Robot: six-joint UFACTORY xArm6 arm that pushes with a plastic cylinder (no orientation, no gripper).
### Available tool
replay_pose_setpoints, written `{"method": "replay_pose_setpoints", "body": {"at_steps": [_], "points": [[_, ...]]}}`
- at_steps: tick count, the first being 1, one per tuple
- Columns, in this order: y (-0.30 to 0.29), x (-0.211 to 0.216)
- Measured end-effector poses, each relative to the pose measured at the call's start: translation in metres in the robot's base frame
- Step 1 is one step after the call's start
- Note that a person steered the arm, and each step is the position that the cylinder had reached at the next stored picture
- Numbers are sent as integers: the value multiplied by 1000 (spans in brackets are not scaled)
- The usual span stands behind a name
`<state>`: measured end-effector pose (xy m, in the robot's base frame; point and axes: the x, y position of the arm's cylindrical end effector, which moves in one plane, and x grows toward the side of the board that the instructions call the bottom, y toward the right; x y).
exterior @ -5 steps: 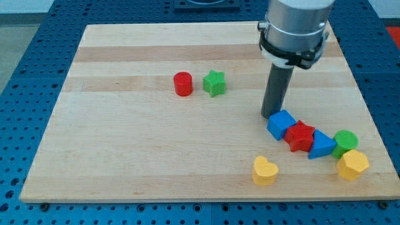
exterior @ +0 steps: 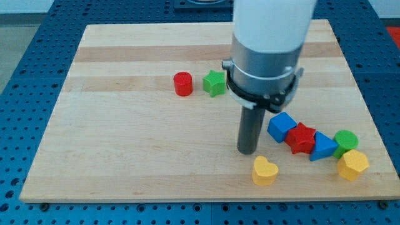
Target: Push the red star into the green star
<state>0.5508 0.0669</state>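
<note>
The red star (exterior: 302, 138) lies at the view's lower right, wedged between a blue cube (exterior: 281, 125) on its left and a blue triangular block (exterior: 322, 146) on its right. The green star (exterior: 214, 83) lies near the board's middle, next to a red cylinder (exterior: 182, 84) on its left. My tip (exterior: 247, 152) rests on the board left of the blue cube and just above a yellow heart (exterior: 264, 170). It touches no block.
A green cylinder (exterior: 345, 141) and a yellow hexagonal block (exterior: 353, 165) sit right of the blue triangular block, near the wooden board's (exterior: 125, 156) right edge. A blue perforated table surrounds the board.
My tip has moved level toward the view's bottom and to the left, from just above the blue cube to a spot left of it, near the yellow heart. No block has moved.
</note>
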Motion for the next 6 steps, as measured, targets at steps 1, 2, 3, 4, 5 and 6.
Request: {"method": "replay_pose_setpoints", "body": {"at_steps": [1,2,3,4,5,6], "points": [[28,7],[47,7],[62,5],[82,4],[93,-4],[102,-27]]}}
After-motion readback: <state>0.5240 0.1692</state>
